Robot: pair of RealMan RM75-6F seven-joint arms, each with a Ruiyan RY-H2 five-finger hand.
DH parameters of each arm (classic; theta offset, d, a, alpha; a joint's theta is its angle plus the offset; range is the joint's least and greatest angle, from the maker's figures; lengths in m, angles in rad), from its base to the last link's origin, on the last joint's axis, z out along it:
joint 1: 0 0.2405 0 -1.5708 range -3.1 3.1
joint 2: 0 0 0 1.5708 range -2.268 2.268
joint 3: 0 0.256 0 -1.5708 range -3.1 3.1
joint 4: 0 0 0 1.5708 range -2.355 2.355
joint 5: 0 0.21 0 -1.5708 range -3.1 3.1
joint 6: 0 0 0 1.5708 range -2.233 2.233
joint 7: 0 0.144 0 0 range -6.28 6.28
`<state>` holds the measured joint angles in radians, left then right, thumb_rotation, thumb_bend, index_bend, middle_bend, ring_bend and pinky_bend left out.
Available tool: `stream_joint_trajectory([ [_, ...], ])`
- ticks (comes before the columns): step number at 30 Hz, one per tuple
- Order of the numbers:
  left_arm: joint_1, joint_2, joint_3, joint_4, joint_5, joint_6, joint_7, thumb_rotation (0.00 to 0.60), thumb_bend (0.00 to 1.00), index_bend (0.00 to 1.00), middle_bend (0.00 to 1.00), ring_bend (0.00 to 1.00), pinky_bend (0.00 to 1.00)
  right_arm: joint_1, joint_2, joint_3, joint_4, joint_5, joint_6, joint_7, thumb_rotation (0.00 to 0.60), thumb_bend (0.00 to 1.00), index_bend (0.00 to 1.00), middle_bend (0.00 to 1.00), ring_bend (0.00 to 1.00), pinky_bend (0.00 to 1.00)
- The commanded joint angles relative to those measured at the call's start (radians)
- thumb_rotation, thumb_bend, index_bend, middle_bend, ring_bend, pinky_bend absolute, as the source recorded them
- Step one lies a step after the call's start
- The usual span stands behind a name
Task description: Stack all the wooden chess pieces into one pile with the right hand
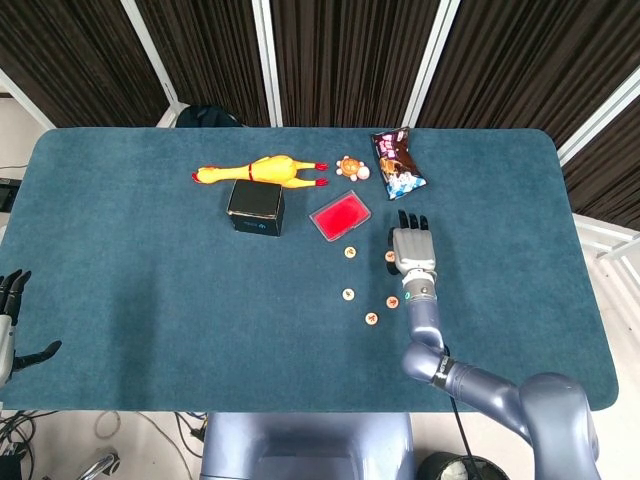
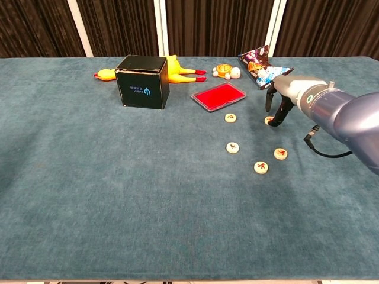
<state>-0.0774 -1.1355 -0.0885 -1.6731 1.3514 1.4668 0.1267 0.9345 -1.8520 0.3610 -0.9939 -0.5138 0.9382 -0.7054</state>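
While logo on black box [image 2: 141,81] unreadable | chess pieces' [image 2: 232,147] marks illegible

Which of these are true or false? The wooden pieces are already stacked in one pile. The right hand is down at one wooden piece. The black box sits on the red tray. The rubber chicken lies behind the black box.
1. The wooden pieces are already stacked in one pile. False: they lie spread out singly on the table.
2. The right hand is down at one wooden piece. True.
3. The black box sits on the red tray. False: they sit apart on the cloth.
4. The rubber chicken lies behind the black box. True.
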Motion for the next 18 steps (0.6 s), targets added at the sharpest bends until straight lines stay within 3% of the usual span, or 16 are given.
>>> stream_joint_trajectory([
  [1, 0.0, 0.0, 0.0, -0.001, 0.0, 0.001, 0.0, 0.6, 0.0, 0.04, 0.02, 0.0, 0.14, -0.003, -0.001, 0.0, -0.003, 0.016, -0.001, -0.013, 0.6, 0.35, 0.46, 0.0, 0.01, 0.0],
  [18, 0.001, 0.002, -0.002, -0.001, -0.004, 0.003, -0.004, 0.6, 0.0, 0.04, 0.02, 0.0, 0.14, 0.004, -0.03, 0.018, 0.047, 0.026, -0.014, -0.015, 0.6, 0.36, 0.49, 0.0, 0.01, 0.0],
])
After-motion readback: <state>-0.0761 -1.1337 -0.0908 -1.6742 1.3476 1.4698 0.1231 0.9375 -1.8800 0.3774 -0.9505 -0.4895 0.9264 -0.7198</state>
